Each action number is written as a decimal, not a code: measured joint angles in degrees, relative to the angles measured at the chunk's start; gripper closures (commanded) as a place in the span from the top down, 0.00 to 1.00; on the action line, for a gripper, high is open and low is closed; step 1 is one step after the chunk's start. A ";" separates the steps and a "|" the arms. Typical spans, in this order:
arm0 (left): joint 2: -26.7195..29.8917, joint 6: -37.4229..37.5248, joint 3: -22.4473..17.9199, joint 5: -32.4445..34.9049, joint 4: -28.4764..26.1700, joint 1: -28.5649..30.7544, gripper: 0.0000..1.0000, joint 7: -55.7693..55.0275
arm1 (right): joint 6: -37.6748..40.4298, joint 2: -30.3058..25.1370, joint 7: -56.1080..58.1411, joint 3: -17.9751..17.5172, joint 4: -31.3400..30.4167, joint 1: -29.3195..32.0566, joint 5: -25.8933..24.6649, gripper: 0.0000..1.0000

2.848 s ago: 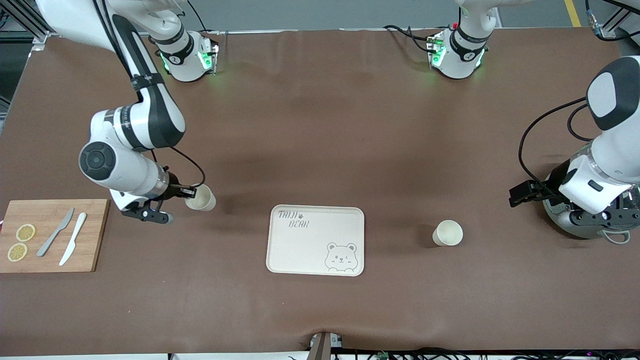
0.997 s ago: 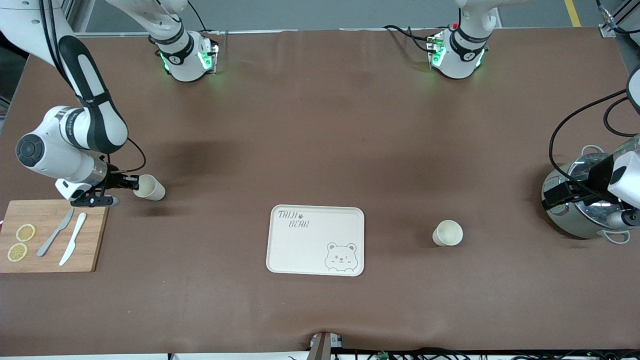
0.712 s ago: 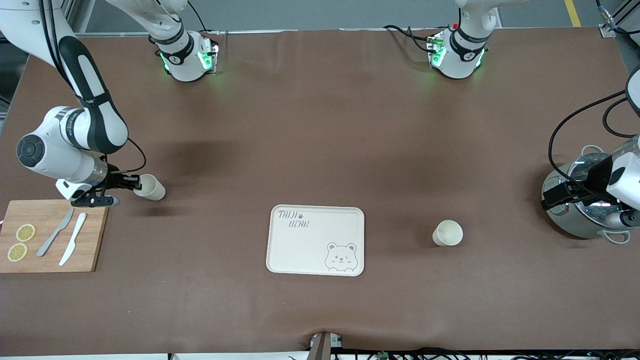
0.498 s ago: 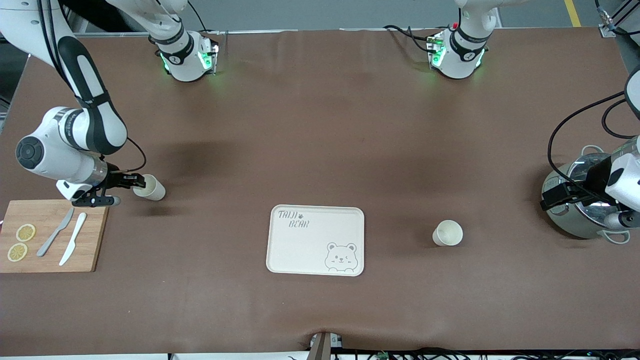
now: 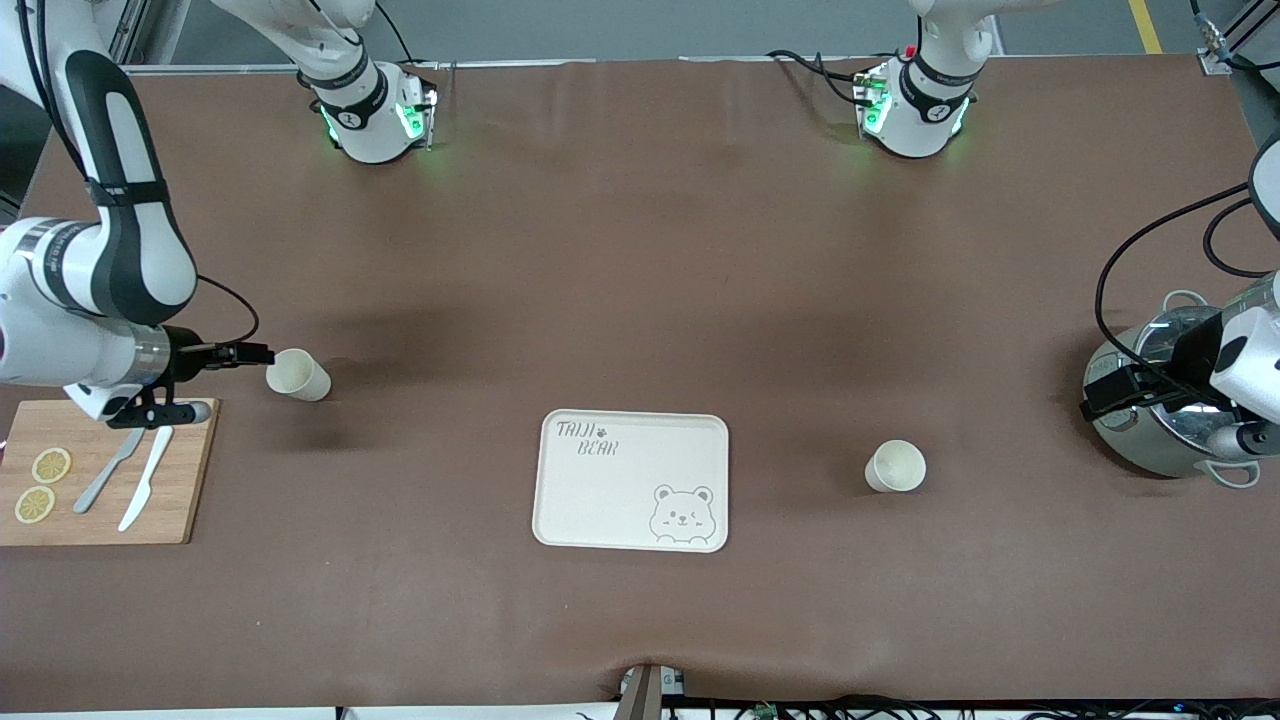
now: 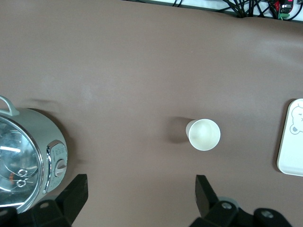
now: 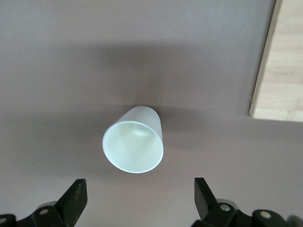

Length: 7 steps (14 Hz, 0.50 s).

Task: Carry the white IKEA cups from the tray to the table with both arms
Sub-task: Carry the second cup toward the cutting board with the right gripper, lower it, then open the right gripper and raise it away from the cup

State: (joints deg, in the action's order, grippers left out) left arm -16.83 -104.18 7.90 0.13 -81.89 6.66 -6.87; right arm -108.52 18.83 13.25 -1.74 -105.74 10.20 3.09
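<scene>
One white cup (image 5: pixel 297 375) stands on the brown table toward the right arm's end; it also shows in the right wrist view (image 7: pixel 133 146). My right gripper (image 5: pixel 228 381) (image 7: pixel 137 198) is open and empty. It is apart from that cup, by the corner of the cutting board. The second white cup (image 5: pixel 895 466) (image 6: pixel 204 134) stands between the bear tray (image 5: pixel 600 495) and the pot. My left gripper (image 5: pixel 1125 408) (image 6: pixel 139 198) is open and empty by the pot, apart from that cup.
A steel pot with a glass lid (image 5: pixel 1160 430) (image 6: pixel 23 161) stands at the left arm's end. A wooden cutting board (image 5: pixel 100 480) (image 7: pixel 279 71) with knives and lemon slices lies at the right arm's end. The tray's edge shows in the left wrist view (image 6: pixel 291 142).
My right gripper carried its cup toward the right arm's end, set it on the table, opened and drew back toward the cutting board. My left arm drew back over the pot, then stayed.
</scene>
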 measured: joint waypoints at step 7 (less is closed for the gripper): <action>0.00 0.00 0.00 0.00 0.00 0.00 1.00 0.00 | 17.21 6.02 0.02 -0.12 22.63 -0.72 0.02 1.00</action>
State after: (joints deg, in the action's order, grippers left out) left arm -16.83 -104.18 7.90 0.13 -81.88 6.65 -6.87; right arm -91.32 24.85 13.27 -1.87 -83.11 9.48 3.11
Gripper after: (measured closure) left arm 0.000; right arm 0.000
